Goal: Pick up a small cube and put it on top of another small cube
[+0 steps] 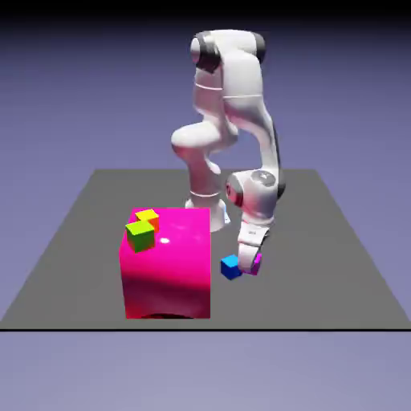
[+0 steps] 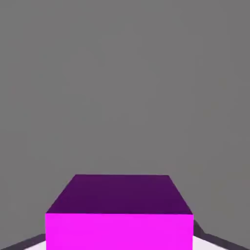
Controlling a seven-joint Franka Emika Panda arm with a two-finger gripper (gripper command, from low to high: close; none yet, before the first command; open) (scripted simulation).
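Exterior view: gripper [image 1: 250, 261] low over the grey table [image 1: 321, 265], magenta cube [image 1: 257, 264] at its fingertips. Blue cube [image 1: 231, 267] sat just beside the gripper, on the view's left; big pink block [image 1: 168, 269] stood farther that way, green cube [image 1: 140, 236] and yellow cube [image 1: 148, 218] on top.

Hand view: magenta cube was gripped between the fingers.

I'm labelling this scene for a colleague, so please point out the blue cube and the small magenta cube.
Blue cube [image 1: 231, 267]: exterior view, middle.
Small magenta cube [image 2: 119, 232]: hand view, its bright face.
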